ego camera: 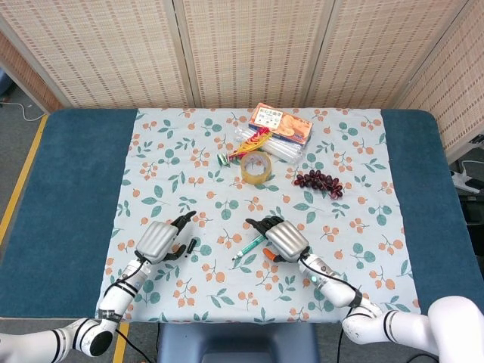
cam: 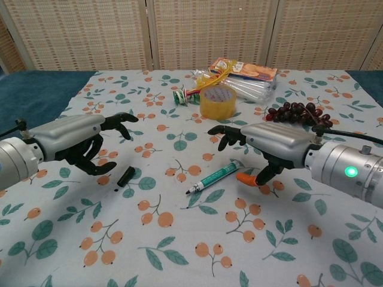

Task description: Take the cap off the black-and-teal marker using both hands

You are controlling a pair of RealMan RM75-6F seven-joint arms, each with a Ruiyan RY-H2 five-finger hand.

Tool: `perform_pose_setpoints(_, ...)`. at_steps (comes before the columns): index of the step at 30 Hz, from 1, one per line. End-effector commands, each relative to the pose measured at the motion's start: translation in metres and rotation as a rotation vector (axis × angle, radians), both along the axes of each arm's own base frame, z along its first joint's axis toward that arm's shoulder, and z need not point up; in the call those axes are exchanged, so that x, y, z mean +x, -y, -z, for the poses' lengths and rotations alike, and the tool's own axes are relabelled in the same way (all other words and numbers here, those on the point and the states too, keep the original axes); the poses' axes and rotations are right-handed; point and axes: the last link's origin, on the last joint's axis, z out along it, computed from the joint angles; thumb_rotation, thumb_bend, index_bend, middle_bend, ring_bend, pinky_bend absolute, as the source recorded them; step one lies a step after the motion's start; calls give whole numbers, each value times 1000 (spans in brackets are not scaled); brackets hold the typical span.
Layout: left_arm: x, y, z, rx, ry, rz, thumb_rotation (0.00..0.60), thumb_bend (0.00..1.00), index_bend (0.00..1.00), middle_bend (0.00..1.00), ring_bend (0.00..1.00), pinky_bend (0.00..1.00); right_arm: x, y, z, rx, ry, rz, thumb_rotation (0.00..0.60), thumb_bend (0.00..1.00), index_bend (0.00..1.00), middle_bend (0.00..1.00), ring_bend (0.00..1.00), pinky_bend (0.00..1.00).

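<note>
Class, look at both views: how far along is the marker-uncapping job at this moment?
Done: the black cap lies on the cloth, apart from the marker, whose tip is bare. In hand: nothing; the left hand and right hand hover open above them. Left: nothing of the uncapping shows undone.

Matt printed cloth [cam: 179, 251] covers the table; glossy tape roll [cam: 215, 101]; woven screens [ego camera: 249, 45].

A table [ego camera: 68, 197] topped in dark teal is covered by a floral cloth [ego camera: 166, 174]. On the cloth, at the far side, are laid a snack packet [ego camera: 281, 123], a clear bag [ego camera: 266, 144], a tape roll [ego camera: 256, 169] and grapes [ego camera: 318, 181]. Nearer, an uncapped marker [cam: 214, 178] and 1 black cap [cam: 125, 176] are seen lying.
</note>
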Motion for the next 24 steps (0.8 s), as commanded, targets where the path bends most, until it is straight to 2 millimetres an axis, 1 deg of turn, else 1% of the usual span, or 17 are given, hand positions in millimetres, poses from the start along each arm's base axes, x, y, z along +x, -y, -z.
perform_pose_setpoints(1,2,0,-7,4,24,-1,600,387,0,168,684,755,0,-2,-17,-7,-28,-1,600,283,0,143,124,179)
perform_pose_setpoints(3,4,1,-13,6,45,0,600,386,0,154,630,743,0,-4,-30,-30,-29,-1,600,261,0,114,96,153)
perform_pose_setpoints(4,6,3,-21,12,71,3,600,385,0,145,589,735,-2,-7,-41,-44,-25,9,600,243,0,87,65,120)
perform_pose_setpoints(6,5,10,-37,22,103,12,600,386,0,125,472,694,-7,-17,-63,-53,-12,46,600,209,0,31,14,39)
perform_pose_setpoints(7,-1,17,-48,28,97,22,600,385,0,105,372,640,-11,-28,-80,-69,-9,73,600,198,0,10,0,9)
perform_pose_setpoints(8,-6,23,-56,29,82,25,600,385,0,78,280,581,-16,-37,-95,-94,-18,83,600,193,0,0,0,0)
perform_pose_setpoints(9,-18,31,-66,36,45,17,600,384,0,55,221,538,-21,-48,-109,-129,-43,87,600,193,0,0,0,0)
perform_pose_setpoints(10,-31,43,-78,41,12,2,600,384,0,21,132,460,-31,-63,-128,-190,-94,92,600,192,0,0,0,0)
perform_pose_setpoints(12,-51,63,-94,68,-22,-28,600,384,0,0,52,370,-47,-90,-154,-296,-181,111,600,191,0,0,0,0)
perform_pose_setpoints(13,-64,77,-102,96,-44,-41,600,385,0,0,30,329,-57,-109,-168,-364,-233,139,600,191,0,0,0,0)
perform_pose_setpoints(14,-72,85,-105,117,-50,-45,600,385,0,0,16,295,-64,-123,-177,-412,-269,164,600,190,0,0,0,0)
perform_pose_setpoints(16,-92,106,-110,166,-78,-44,600,386,0,0,3,246,-78,-153,-192,-504,-336,212,600,188,0,0,0,0)
perform_pose_setpoints(17,-99,112,-112,187,-88,-51,600,386,0,0,0,229,-82,-163,-197,-535,-348,236,600,188,0,0,0,0)
perform_pose_setpoints(18,-105,117,-113,202,-106,-63,600,387,0,0,0,206,-84,-170,-198,-541,-355,264,600,187,0,0,0,0)
perform_pose_setpoints(20,-105,123,-115,227,-132,-22,600,389,0,0,0,159,-81,-173,-205,-561,-373,213,600,185,0,0,0,0)
perform_pose_setpoints(21,-105,125,-116,241,-125,-11,600,389,0,0,0,151,-80,-173,-208,-579,-380,202,600,185,0,0,0,0)
perform_pose_setpoints(24,-107,129,-115,241,-138,6,600,389,0,0,0,145,-81,-175,-211,-578,-358,240,600,184,0,0,0,0)
